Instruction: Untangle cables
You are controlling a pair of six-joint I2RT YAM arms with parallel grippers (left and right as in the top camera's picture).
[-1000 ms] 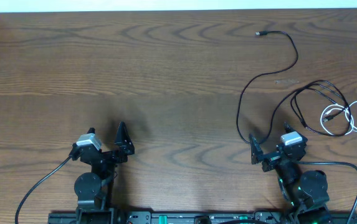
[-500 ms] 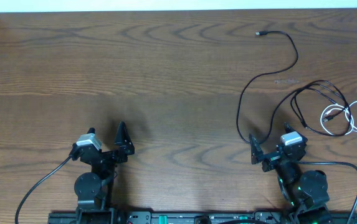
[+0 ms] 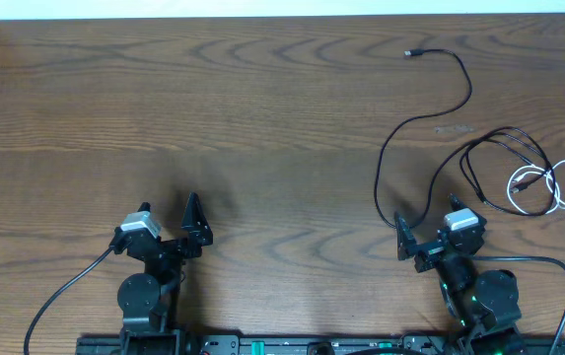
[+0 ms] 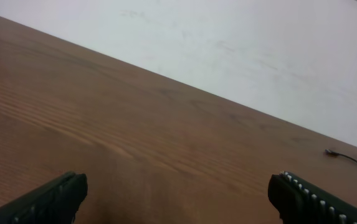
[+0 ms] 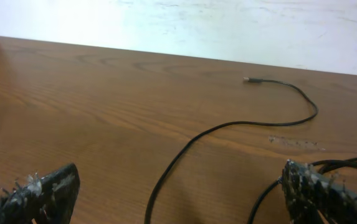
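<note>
- Wooden surface (image 3: pixel 262 118): cables (image 3: pixel 524 179) tangled at right edge, untouched
- Your left claw (image 4: pixel 178 190) and right claw (image 5: pixel 178 183) stand wide, empty
- First grasp pending; send your right claw forward

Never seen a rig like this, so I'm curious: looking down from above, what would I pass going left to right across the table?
First the left arm → long black cable → looped black cable → white cable. The right arm overlaps the cables, so it is left out.
</note>
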